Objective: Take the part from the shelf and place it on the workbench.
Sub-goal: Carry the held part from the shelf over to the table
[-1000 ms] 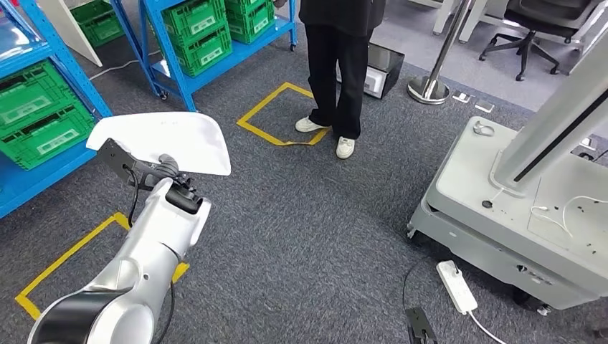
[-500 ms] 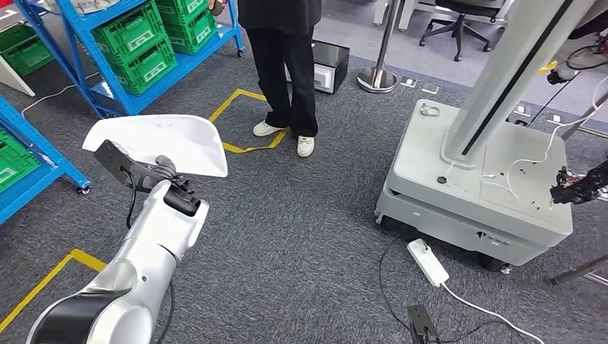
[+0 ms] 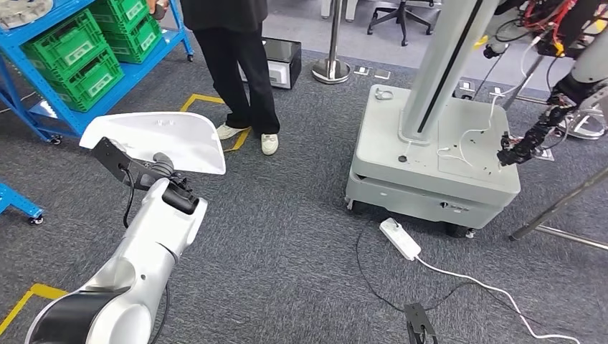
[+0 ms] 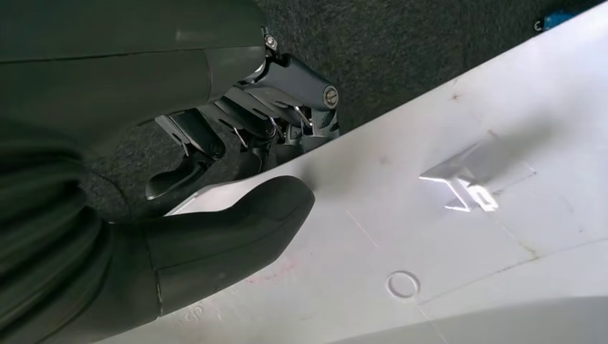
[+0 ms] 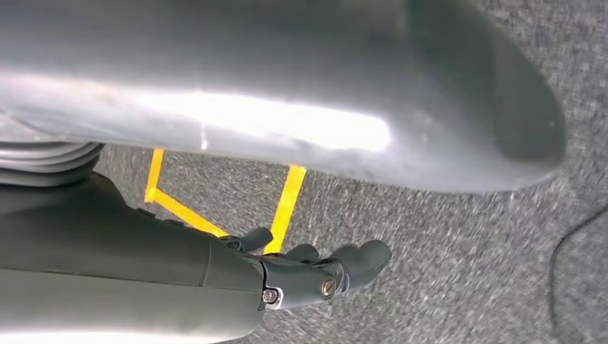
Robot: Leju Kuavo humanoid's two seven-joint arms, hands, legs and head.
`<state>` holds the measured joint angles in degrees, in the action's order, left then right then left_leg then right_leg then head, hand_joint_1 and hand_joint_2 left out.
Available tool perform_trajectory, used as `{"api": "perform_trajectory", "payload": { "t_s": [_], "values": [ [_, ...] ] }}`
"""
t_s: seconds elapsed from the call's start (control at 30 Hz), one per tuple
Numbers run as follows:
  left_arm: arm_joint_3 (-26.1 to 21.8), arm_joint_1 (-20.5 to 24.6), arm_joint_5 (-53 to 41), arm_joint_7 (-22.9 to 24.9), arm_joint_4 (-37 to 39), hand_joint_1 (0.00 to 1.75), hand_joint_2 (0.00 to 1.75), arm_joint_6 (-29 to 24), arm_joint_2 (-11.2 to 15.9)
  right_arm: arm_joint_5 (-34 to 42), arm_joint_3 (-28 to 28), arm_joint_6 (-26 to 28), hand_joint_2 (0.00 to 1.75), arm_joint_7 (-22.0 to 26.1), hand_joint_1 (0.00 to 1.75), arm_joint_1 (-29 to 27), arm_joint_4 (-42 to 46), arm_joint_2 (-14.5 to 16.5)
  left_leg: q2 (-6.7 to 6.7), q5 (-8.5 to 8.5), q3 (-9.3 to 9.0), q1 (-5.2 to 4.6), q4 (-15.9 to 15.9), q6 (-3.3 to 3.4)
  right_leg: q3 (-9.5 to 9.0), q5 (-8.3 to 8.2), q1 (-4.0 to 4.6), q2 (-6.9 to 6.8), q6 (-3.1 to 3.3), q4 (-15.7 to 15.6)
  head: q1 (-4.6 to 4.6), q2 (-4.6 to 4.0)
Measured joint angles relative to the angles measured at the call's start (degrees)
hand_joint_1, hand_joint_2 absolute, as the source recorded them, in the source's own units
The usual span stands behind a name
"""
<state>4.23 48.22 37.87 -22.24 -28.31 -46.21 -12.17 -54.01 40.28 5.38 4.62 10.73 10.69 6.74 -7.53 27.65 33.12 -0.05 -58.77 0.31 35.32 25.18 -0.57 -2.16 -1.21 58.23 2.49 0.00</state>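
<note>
The part (image 3: 154, 140) is a wide, flat white plastic panel, carried over the grey carpet at the left of the head view. My left hand (image 3: 162, 170) grips its near edge at the end of the silver arm. In the left wrist view the thick thumb (image 4: 229, 226) presses on the panel's (image 4: 444, 215) white face and the dark fingers (image 4: 244, 129) curl under its edge. My right hand (image 5: 315, 276) hangs over the carpet in the right wrist view, holding nothing, with its fingers loosely apart.
A person (image 3: 236, 64) in dark trousers stands ahead beside yellow floor tape (image 3: 208, 104). A blue shelf (image 3: 29, 86) with green crates (image 3: 79, 50) is at the far left. A grey wheeled machine base (image 3: 430, 158) stands on the right, with a power strip (image 3: 399, 239) and cables in front.
The camera has turned to the right: shelves and person slid left and the grey machine base came toward the middle. The panel stays in my left hand's grip.
</note>
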Motion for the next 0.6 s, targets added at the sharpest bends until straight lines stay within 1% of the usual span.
{"api": "perform_trajectory", "payload": {
  "t_s": [0.03,0.07,0.1,0.13,0.17,0.2,0.23,0.27,0.3,0.33,0.37,0.4,0.43,0.47,0.5,0.53,0.57,0.6],
  "values": [
    [0.0,0.0,0.0,0.0,0.0,1.75,1.75,0.0,0.0,0.0,0.0,0.0,0.00,0.0,0.00,0.0,0.0,0.0,-0.48,0.00,-0.13,-0.13,0.1,-0.38,0.10,-0.08,0.17,0.52,0.39,0.1,0.01,0.00],
    [0.0,0.1,0.0,0.0,0.0,1.75,1.75,0.0,-0.1,0.0,0.0,0.0,0.00,0.0,0.00,-0.1,0.0,0.0,-0.99,0.01,-0.29,-0.10,0.2,-0.74,0.17,-0.23,0.15,1.22,0.80,0.0,0.01,0.00],
    [0.1,0.1,0.0,0.1,-0.1,1.75,1.75,0.0,-0.2,0.0,0.0,0.0,0.00,0.1,0.00,-0.2,0.0,0.0,-0.53,0.22,-0.30,0.02,0.0,-1.15,0.22,-0.38,0.07,1.89,1.15,-0.1,0.02,0.00],
    [0.1,0.1,0.0,0.0,-0.1,1.75,1.75,0.0,-0.3,0.0,0.0,0.1,0.00,0.1,0.00,-0.3,0.0,0.0,0.94,0.86,0.04,0.21,-0.8,-1.51,0.24,-0.54,-0.08,2.51,1.51,-0.2,0.04,0.00],
    [0.1,0.1,0.0,0.0,-0.1,1.75,1.75,0.0,-0.3,0.0,0.0,0.1,0.00,0.2,0.00,-0.2,0.0,0.0,2.97,2.04,0.92,0.37,-2.8,-1.80,0.23,-0.71,-0.26,3.10,1.84,-0.3,0.08,0.00],
    [0.1,0.1,0.0,0.0,-0.1,1.75,1.75,0.0,-0.2,0.0,0.0,0.1,0.00,0.3,0.00,-0.2,0.0,0.0,5.28,3.64,2.36,0.53,-5.9,-2.00,0.29,-0.83,-0.32,3.72,2.07,-0.4,0.11,0.00],
    [0.1,0.0,0.0,0.0,0.0,1.75,1.75,0.0,0.0,0.0,0.0,0.1,0.00,0.3,0.00,-0.1,0.0,0.0,6.74,5.37,4.23,0.57,-9.9,-2.05,0.38,-0.93,-0.27,4.44,2.27,-0.4,0.14,0.00],
    [0.1,-0.2,0.0,0.0,0.1,1.75,1.75,0.0,0.1,0.0,0.0,0.1,0.00,0.3,0.00,0.0,0.0,0.0,7.31,6.63,6.06,0.54,-13.6,-2.01,0.46,-1.02,-0.17,5.28,2.41,-0.4,0.15,0.00],
    [0.1,-0.3,0.0,0.1,0.2,1.75,1.75,0.0,0.3,0.0,0.0,0.1,0.00,0.4,0.00,0.0,0.0,0.0,7.50,7.00,7.31,0.49,-15.9,-1.85,0.54,-1.09,-0.02,6.18,2.51,-0.3,0.15,0.00],
    [0.1,-0.5,0.0,0.1,0.3,1.75,1.75,0.0,0.3,0.1,0.0,0.1,0.00,0.4,0.00,-0.1,0.0,0.1,7.62,6.27,7.59,0.40,-16.0,-1.55,0.59,-1.16,0.12,7.10,2.58,-0.3,0.15,0.00],
    [0.1,-0.5,0.0,0.1,0.3,1.75,1.75,0.0,0.4,0.1,0.0,0.1,0.00,0.5,0.00,-0.3,0.0,0.0,7.84,4.57,6.71,0.24,-13.8,-1.13,0.61,-1.22,0.21,7.94,2.61,-0.3,0.14,0.00],
    [0.1,-0.4,0.0,0.1,0.3,1.75,1.75,0.0,0.4,0.2,0.0,0.2,0.00,0.6,0.00,-0.3,0.0,0.0,8.42,2.34,4.93,0.00,-9.8,-0.62,0.62,-1.27,0.26,8.72,2.60,-0.2,0.14,0.00],
    [0.1,-0.3,0.1,0.2,0.3,1.75,1.75,0.0,0.4,0.4,0.0,0.2,0.00,0.7,0.00,-0.4,0.0,0.1,9.28,0.71,2.97,-0.21,-5.7,-0.11,0.70,-1.34,0.32,9.40,2.50,-0.2,0.14,0.00],
    [0.1,0.0,0.1,0.3,0.3,1.75,1.75,0.0,0.4,0.5,0.0,0.2,0.00,0.8,0.00,-0.4,0.0,0.1,9.89,-0.41,1.41,-0.42,-2.4,0.21,0.87,-1.45,0.29,10.03,2.29,-0.2,0.15,0.00],
    [0.1,0.2,0.2,0.4,0.3,1.75,1.75,0.0,0.3,0.7,0.0,0.3,0.00,0.9,0.00,-0.5,0.0,0.2,10.29,-0.85,0.50,-0.61,-0.5,0.41,1.10,-1.61,0.18,10.57,2.01,-0.2,0.16,0.00],
    [0.1,0.4,0.3,0.6,0.3,1.75,1.75,0.0,0.1,0.9,0.1,0.3,0.00,1.0,0.00,-0.6,0.0,0.2,10.17,-0.73,0.22,-0.74,0.1,0.53,1.33,-1.79,0.06,11.08,1.67,-0.3,0.15,0.00],
    [0.2,0.5,0.4,0.6,0.3,1.75,1.75,0.0,-0.1,0.9,0.1,0.3,0.00,1.0,0.00,-0.8,0.0,0.3,9.58,-0.90,0.17,-0.87,0.3,0.64,1.47,-1.99,-0.10,11.65,1.31,-0.4,0.16,0.00],
    [0.2,0.5,0.4,0.7,0.2,1.75,1.75,0.0,-0.4,1.0,0.1,0.3,0.00,1.0,0.00,-1.0,0.0,0.3,8.95,-1.16,-0.02,-0.79,0.8,0.89,1.53,-2.09,-0.14,11.50,1.09,-0.5,0.15,0.00]
  ]
}}
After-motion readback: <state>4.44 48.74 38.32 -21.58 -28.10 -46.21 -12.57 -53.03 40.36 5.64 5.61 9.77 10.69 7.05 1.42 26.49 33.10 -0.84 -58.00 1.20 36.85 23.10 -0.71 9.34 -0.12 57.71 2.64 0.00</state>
